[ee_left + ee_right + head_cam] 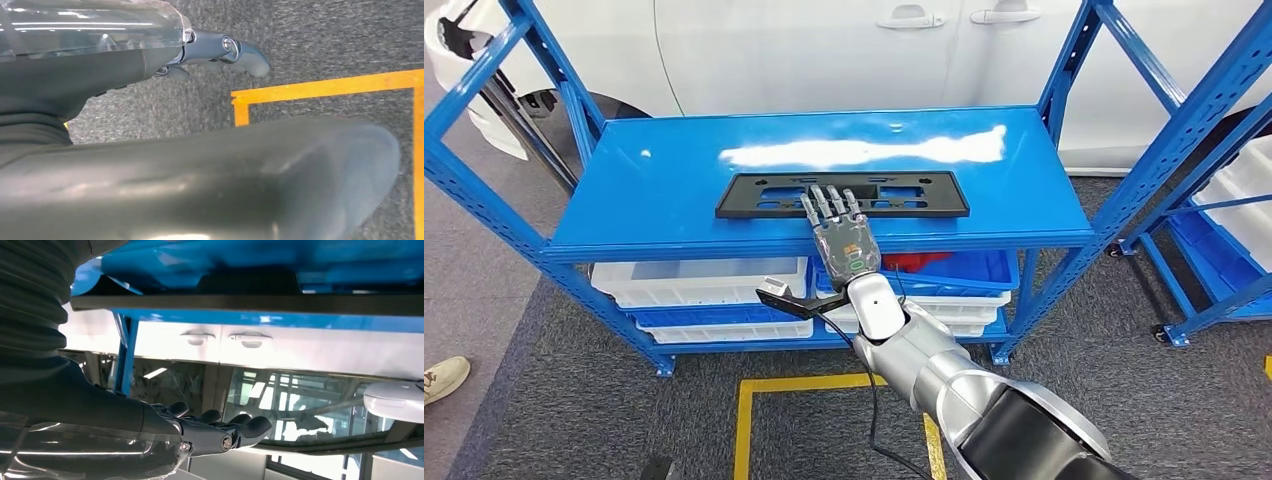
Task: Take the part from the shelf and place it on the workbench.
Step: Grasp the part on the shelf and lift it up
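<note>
I have the right robot hand (pixel 839 232) released, fingers flat over the near edge of the black part (pixel 844 194) on the blue shelf (pixel 654 190). It looks a light, stiff, slick plastic plate; I'd grip its near long edge.

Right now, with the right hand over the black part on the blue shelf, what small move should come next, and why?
Probably lower and close the right hand on the black part. Its fingers lie spread over the part's near edge, apparently gripping nothing yet, and the part lies flat on the blue shelf.

Blue shelf (pixel 654 190); black part (pixel 754 195) flat on top; bins (pixel 699 280) below
</note>
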Controlling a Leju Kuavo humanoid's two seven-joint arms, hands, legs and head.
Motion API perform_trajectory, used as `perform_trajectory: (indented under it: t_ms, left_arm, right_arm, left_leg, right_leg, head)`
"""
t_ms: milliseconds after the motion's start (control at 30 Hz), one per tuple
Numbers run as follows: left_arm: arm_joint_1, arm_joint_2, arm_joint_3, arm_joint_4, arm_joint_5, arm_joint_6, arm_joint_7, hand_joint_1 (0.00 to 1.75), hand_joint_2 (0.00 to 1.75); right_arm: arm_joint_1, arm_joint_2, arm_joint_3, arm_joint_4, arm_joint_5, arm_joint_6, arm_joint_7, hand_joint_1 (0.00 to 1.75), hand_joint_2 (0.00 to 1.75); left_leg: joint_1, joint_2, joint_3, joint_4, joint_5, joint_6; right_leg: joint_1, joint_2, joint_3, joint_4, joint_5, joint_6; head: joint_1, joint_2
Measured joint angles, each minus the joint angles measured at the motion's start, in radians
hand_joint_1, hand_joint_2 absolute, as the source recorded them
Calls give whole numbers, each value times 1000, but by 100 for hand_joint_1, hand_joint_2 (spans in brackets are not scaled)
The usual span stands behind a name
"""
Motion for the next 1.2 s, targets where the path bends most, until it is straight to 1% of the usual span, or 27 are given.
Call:
perform_trajectory:
  t_ms: [33,67,100,233,267,300,367,400,433,467,533,567,600,667,733,767,800,867,900,933,967,1000,1033,1067,1100,1133,1200]
  left_arm:
    - [0,0,0,0,0,0,-1,0,0]
    - [-1,0,0,0,0,0,-2,0,0]
    - [-2,0,0,1,0,0,-2,0,0]
    - [0,0,0,1,-1,0,-3,0,0]
    - [0,0,0,1,-1,0,-3,0,0]
    - [-2,0,0,1,-1,0,-4,0,0]
    - [-3,0,0,1,-2,-1,-4,0,0]
    - [-3,0,0,1,-3,-1,-4,0,0]
    - [-2,0,0,1,-3,-1,-4,0,0]
    - [-1,0,0,1,-4,-2,-4,0,0]
    - [-1,0,0,1,-4,-2,-5,0,0]
    - [-2,0,0,1,-4,-2,-6,0,0]
    - [-3,0,0,1,-5,-3,-6,0,0]
    - [-3,0,1,2,-5,-3,-8,0,0]
    - [-1,1,1,2,-5,-3,-10,0,0]
    - [-1,1,1,2,-5,-3,-11,0,0]
    - [-1,2,1,2,-5,-2,-12,0,0]
    - [0,2,2,2,-5,-1,-12,0,0]
    - [2,2,2,2,-5,0,-12,0,0]
    - [4,3,2,2,-5,0,-12,0,0]
    - [6,3,2,2,-5,0,-12,0,0]
    - [7,4,2,2,-5,0,-12,0,0]
    - [7,4,2,2,-6,0,-12,0,0]
    - [7,5,2,2,-7,0,-12,0,0]
    - [6,5,2,2,-8,0,-12,0,0]
    - [5,5,2,3,-9,0,-12,0,0]
    - [4,5,2,3,-11,-2,-12,0,0]
  right_arm:
    - [-1,0,0,0,1,1,0,0,175]
    - [-2,1,0,0,1,3,0,0,175]
    - [-3,1,0,0,1,4,0,0,175]
    - [-5,2,0,0,1,5,-1,0,175]
    - [-7,2,0,0,2,5,-1,0,175]
    - [-8,2,0,0,2,4,0,0,175]
    - [-7,1,0,1,4,5,1,0,175]
    - [-4,0,0,3,6,5,3,0,175]
    - [-1,-1,0,5,10,7,7,0,175]
    - [0,-2,-1,6,14,10,12,0,175]
    - [-3,-4,-2,7,21,20,26,0,175]
    - [-7,-5,-4,8,24,27,33,0,175]
    - [-10,-6,-7,8,26,34,39,0,175]
    - [-14,-12,-13,10,29,44,48,0,175]
    - [-16,-17,-21,11,31,47,53,0,175]
    - [-18,-19,-25,11,31,49,54,0,175]
    - [-19,-21,-29,11,31,50,54,0,175]
    - [-21,-24,-34,13,32,55,54,0,175]
    - [-19,-26,-36,15,33,57,54,0,175]
    - [-18,-28,-37,16,33,59,54,0,175]
    - [-16,-29,-38,16,33,60,54,0,175]
    - [-16,-31,-40,16,33,60,54,0,175]
    - [-16,-31,-41,16,33,60,54,0,175]
    - [-16,-32,-42,16,33,60,54,0,175]
    - [-17,-33,-42,16,33,60,54,0,175]
    - [-17,-34,-43,17,34,60,54,0,175]
    - [-17,-35,-44,17,37,60,53,0,175]
  left_leg:
    - [-1,1,34,-73,33,3]
    - [-3,1,60,-130,54,8]
    - [-5,1,74,-161,60,14]
    - [-3,-2,80,-174,51,37]
    - [-1,-2,83,-176,50,43]
    - [-1,-1,85,-178,49,48]
    - [-2,-1,87,-178,44,54]
    - [-4,-1,89,-177,42,55]
    - [-4,-2,91,-176,39,56]
    - [-5,-3,95,-175,36,55]
    - [-6,-5,105,-173,27,51]
    - [-8,-5,109,-172,22,48]
    - [-9,-5,112,-172,18,44]
    - [-10,-5,113,-173,14,34]
    - [-9,-3,114,-168,6,25]
    - [-8,-2,106,-146,-7,20]
    - [-7,-1,87,-103,-29,16]
    - [-4,-1,17,32,-83,9]
    - [-2,-1,-19,91,-98,5]
    - [-1,-1,-42,121,-95,2]
    - [1,-1,-45,109,-71,0]
    - [3,0,-26,55,-31,0]
    - [4,1,5,-20,12,1]
    - [4,2,38,-91,43,3]
    - [2,2,61,-139,58,7]
    - [0,2,72,-163,59,12]
    - [-1,-1,75,-167,52,24]
  right_leg:
    - [2,0,6,1,-6,4]
    - [4,0,9,3,-11,8]
    - [6,0,9,5,-14,13]
    - [6,0,3,19,-30,33]
    - [6,-1,-10,49,-47,38]
    - [4,-1,-36,100,-72,42]
    - [2,0,-116,241,-124,47]
    - [1,0,-151,293,-134,48]
    - [1,0,-169,311,-124,47]
    - [1,0,-166,287,-95,45]
    - [2,0,-114,150,-8,36]
    - [4,0,-85,82,21,31]
    - [7,0,-66,37,35,26]
    - [11,1,-54,12,32,19]
    - [6,2,-47,5,31,11]
    - [2,2,-41,0,31,6]
    - [0,1,-34,-4,30,2]
    - [0,0,-27,-5,24,-4]
    - [1,1,-23,-4,20,-5]
    - [1,1,-20,-3,17,-5]
    - [0,2,-15,-3,12,-3]
    - [0,2,-8,-1,6,-1]
    - [0,3,-1,0,0,2]
    - [2,3,5,3,-7,7]
    - [3,3,7,5,-12,12]
    - [5,4,8,6,-15,17]
    - [6,4,7,5,-18,27]
  head:
    - [0,0]
    - [0,0]
    - [0,0]
    - [0,0]
    - [0,0]
    - [0,0]
    - [0,0]
    - [0,0]
    - [0,0]
    - [0,0]
    - [0,0]
    - [0,0]
    - [0,0]
    - [0,0]
    - [0,0]
    - [0,0]
    - [0,0]
    - [0,0]
    - [0,0]
    - [0,0]
    - [0,0]
    - [0,0]
    - [0,0]
    - [0,0]
    - [0,0]
    - [0,0]
    - [0,0]
